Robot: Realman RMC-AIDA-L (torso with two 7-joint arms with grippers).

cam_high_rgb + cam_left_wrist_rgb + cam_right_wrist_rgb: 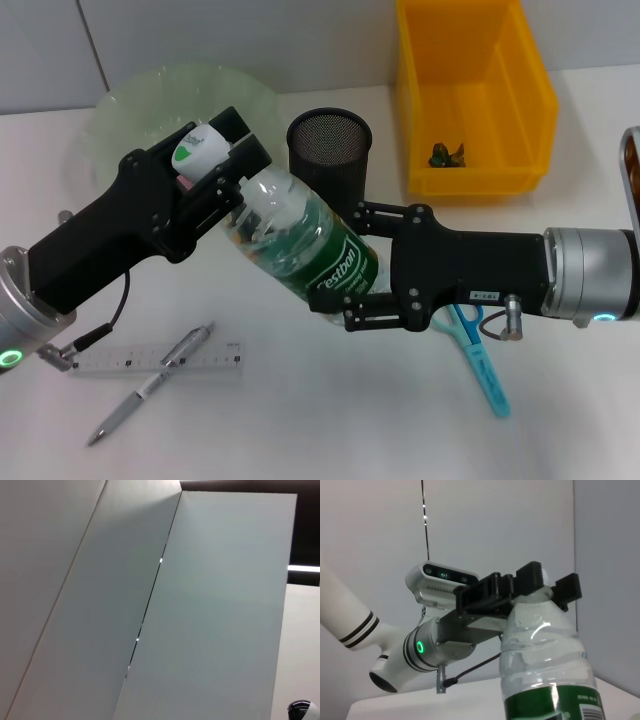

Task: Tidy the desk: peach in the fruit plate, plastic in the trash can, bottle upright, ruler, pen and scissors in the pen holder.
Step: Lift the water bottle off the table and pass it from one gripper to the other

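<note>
A clear bottle with a green label hangs tilted above the desk, held at both ends. My left gripper is shut on its cap end, and my right gripper is shut around its labelled body. In the right wrist view the bottle rises to the left gripper, whose black fingers flank the top. The black mesh pen holder stands just behind. The ruler, the pen across it and the blue scissors lie on the desk. The peach is not in view.
The pale green fruit plate sits at the back left, partly behind my left arm. The yellow trash can stands at the back right with a small dark crumpled scrap inside. The left wrist view shows only wall panels.
</note>
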